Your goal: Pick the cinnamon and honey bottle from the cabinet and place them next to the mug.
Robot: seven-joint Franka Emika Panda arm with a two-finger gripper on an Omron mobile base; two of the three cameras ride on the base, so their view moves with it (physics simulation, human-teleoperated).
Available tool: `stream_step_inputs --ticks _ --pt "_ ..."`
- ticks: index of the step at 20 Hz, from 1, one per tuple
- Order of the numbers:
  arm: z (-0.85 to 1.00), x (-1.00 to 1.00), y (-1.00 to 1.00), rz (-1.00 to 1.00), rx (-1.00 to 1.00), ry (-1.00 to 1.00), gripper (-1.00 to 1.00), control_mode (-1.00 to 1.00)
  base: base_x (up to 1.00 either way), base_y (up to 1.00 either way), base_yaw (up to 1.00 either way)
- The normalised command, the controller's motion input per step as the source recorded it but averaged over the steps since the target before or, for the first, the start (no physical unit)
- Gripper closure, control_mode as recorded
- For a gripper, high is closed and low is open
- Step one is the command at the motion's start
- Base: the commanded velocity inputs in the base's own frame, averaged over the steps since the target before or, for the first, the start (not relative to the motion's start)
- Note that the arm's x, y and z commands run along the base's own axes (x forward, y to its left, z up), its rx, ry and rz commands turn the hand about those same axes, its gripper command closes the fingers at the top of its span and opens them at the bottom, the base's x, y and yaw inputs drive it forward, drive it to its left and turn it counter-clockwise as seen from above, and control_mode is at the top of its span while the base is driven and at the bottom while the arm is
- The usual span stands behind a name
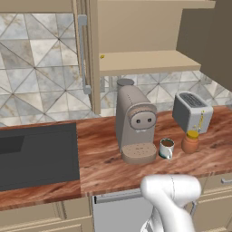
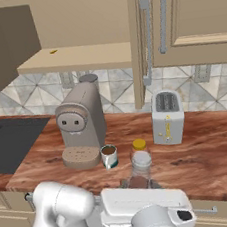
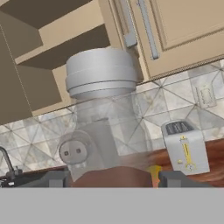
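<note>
1 cinnamon (image 2: 141, 166) in gripper (image 2: 139, 184), 1 honey bottle (image 1: 190, 141), 1 mug (image 1: 166, 148).

no readable text, labels or numbers

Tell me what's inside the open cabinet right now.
The cabinet shelf holds only a tiny yellow speck. Its upper interior is cut off from view.

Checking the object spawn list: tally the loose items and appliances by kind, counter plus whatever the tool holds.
Coffee machine: 1
Toaster: 1
Mug: 1
Honey bottle: 1
Cinnamon, between the fingers of the tool: 1
Total: 5
</note>
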Motion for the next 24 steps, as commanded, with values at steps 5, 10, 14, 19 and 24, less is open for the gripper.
stream_step_inputs --ticks 5,10,14,19,24 --pt "-0.13 0.82 0.01 0.00 0.00 0.00 1.00 -1.00 0.00 0.00 0.00" --pt "-0.17 0.55 0.00 0.00 0.01 0.00 1.00 -1.00 0.00 0.00 0.00" --pt "-0.13 0.08 0.00 0.00 0.01 -0.03 1.00 -1.00 0.00 0.00 0.00" --pt "-0.10 0.00 0.00 0.00 0.00 0.00 1.00 -1.00 0.00 0.00 0.00" --pt "-0.64 0.36 0.00 0.00 0.00 -0.09 1.00 -1.00 0.00 0.00 0.00"
